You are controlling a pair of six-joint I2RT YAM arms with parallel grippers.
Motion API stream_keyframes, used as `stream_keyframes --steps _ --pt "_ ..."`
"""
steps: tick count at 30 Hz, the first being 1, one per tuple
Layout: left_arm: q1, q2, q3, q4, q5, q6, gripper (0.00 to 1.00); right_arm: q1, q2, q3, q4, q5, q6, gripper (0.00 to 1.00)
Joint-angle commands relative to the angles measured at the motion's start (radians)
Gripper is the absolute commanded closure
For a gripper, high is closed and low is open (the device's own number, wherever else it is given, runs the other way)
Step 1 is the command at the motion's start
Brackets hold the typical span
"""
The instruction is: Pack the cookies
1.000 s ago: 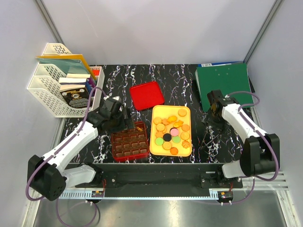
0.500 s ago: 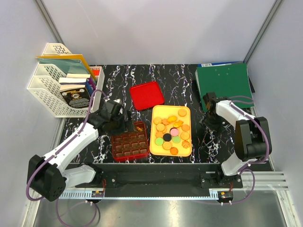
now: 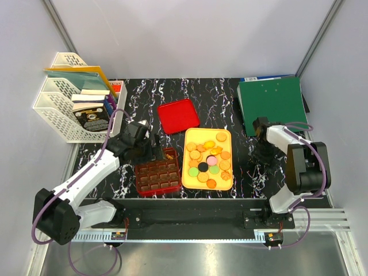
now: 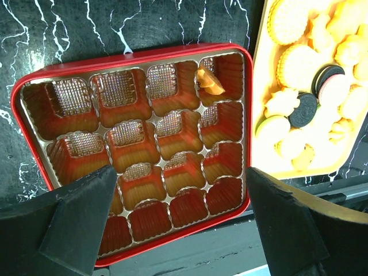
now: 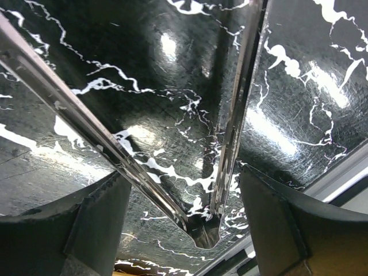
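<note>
**Top external view.** A red plastic box with a grid of compartments [image 3: 156, 174] stands on the black marbled counter [image 3: 213, 95]. It sits just beside a yellow rectangular tray [image 3: 192, 134] on its right. The tray holds the cookies [image 3: 208, 162], mostly orange rounds, with a few green, one pink and one black. A single orange cookie [image 3: 170, 154] lies in the box's far right corner compartment, nearest the tray. A flat red lid [image 3: 178, 115] lies beyond the tray. The left arm [image 3: 95, 167] reaches over the box's far edge. The right arm [image 3: 282, 135] bends down to the counter right of the tray.

**Left wrist view.** The left fingers [image 4: 75, 221] are spread wide and released, holding nothing, above the box. The lone cookie leans against its compartment wall.

**Right wrist view.** The right fingers [image 5: 86, 230] are spread and released. Chrome metal tongs [image 5: 230, 144] lie on the counter, with the joined end between the fingers and touching neither.

**Change.** Against half a second earlier, the right wrist has moved nearer the arm bases. The box, tray and cookies are unmoved.
</note>
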Motion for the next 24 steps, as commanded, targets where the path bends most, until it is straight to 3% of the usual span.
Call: stream_keyframes --steps 1,8,17,22,23,24 --pt "0.000 0.006 -0.007 0.042 0.026 0.019 0.01 -0.007 0.067 -0.012 0.060 0.024 -0.028 0.18" --pt "-0.002 0.006 -0.003 0.037 0.017 0.022 0.01 -0.029 0.121 -0.024 0.098 -0.020 -0.060 0.28" --pt "-0.002 0.023 0.011 0.037 0.009 0.019 0.01 -0.052 0.138 -0.025 0.100 -0.043 -0.064 0.53" --pt "-0.002 0.022 0.011 0.037 0.006 0.021 0.01 -0.052 0.125 -0.032 0.100 -0.034 -0.058 0.58" --pt "-0.002 0.022 0.011 0.037 0.005 0.021 0.01 -0.052 0.125 -0.030 0.100 -0.036 -0.060 0.70" --pt "-0.002 0.022 0.013 0.037 0.003 0.019 0.01 -0.052 0.128 -0.030 0.098 -0.040 -0.060 0.75"
